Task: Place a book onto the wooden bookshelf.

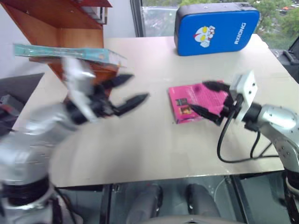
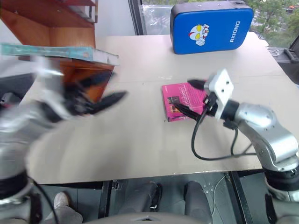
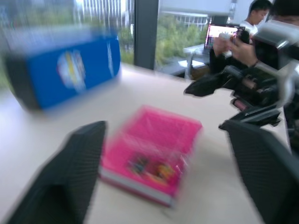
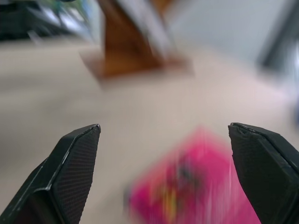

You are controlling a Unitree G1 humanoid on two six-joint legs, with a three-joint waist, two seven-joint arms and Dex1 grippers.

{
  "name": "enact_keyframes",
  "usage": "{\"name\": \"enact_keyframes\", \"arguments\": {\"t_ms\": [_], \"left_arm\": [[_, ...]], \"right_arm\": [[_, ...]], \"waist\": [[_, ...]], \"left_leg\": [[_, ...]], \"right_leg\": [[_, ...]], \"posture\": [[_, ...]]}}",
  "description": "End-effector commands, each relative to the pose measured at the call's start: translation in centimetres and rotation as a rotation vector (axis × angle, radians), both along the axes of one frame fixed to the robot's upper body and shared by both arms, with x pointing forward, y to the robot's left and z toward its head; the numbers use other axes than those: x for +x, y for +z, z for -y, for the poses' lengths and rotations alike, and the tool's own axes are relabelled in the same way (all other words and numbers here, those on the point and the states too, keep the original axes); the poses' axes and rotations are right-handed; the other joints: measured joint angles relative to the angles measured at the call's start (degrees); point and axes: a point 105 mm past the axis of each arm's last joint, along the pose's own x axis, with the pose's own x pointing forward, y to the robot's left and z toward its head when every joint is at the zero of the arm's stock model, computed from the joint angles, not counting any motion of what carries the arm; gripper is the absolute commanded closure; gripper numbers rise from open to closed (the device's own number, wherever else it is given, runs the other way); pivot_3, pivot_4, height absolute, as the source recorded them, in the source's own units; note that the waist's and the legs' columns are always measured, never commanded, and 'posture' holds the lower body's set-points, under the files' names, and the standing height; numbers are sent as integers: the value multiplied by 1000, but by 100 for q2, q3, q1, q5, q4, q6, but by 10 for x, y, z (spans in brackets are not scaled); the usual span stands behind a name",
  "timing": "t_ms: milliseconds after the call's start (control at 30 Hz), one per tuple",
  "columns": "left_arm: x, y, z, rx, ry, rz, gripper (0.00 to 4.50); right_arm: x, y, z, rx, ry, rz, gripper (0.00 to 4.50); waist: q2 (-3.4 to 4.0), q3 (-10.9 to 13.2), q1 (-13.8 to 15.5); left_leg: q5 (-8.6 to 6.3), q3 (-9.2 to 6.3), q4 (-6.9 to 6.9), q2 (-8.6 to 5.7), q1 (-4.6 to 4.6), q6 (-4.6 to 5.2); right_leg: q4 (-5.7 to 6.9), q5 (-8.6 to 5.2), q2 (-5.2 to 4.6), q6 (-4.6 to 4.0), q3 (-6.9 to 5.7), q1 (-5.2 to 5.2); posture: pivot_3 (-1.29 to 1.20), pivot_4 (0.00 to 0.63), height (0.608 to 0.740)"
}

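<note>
The teal-green book [image 1: 65,52] lies flat on a low board of the wooden bookshelf [image 1: 56,18] at the table's far left, its ends sticking out past the shelf's sides. My left gripper [image 1: 136,87] is open and empty, just below and to the right of the book, apart from it. My right gripper [image 1: 200,96] is open, its fingers well above a small pink book [image 1: 184,100] lying mid-table. In the left wrist view the pink book [image 3: 149,154] lies between my spread fingers [image 3: 70,172].
A blue padded case [image 1: 215,28] with a cartoon logo stands at the table's [image 1: 154,144] far edge. A black cable hangs from my right wrist over the table top. A person [image 3: 254,14] sits beyond the table in the left wrist view.
</note>
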Motion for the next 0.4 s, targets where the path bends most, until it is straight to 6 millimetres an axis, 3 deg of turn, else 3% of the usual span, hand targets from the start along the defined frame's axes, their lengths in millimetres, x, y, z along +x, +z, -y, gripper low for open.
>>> {"name": "enact_keyframes", "arguments": {"t_ms": [33,100,167,300,400], "left_arm": [[13,-23,1,57,92,41,79],[16,-51,-8,138,137,17,79],[15,-64,-24,161,175,-1,79],[4,-79,-60,253,175,-26,79],[0,-80,-75,286,166,-39,79]], "right_arm": [[-13,0,23,-93,-98,48,0],[-23,-14,43,-166,-163,11,0],[-36,-22,62,-206,-217,-19,0],[-60,-29,89,-261,-300,-68,0],[-72,-31,100,-283,-338,-92,0]], "waist": [[9,-5,-18],[13,-7,-20],[21,-13,9],[23,-14,20],[23,-15,18]], "left_leg": [[-1,12,0,0,-6,2],[-2,27,-8,6,-4,2],[-1,27,-17,12,-3,2],[-2,26,-25,12,-7,3],[-18,26,-19,11,1,30]], "right_leg": [[1,0,1,0,12,-15],[1,0,4,0,27,-25],[0,-1,6,-1,27,-26],[-8,-2,8,-1,24,-28],[-12,-2,3,2,21,-13]], "posture": [[0,150,736],[0,150,736],[0,150,736],[0,150,736],[0,150,736]]}}
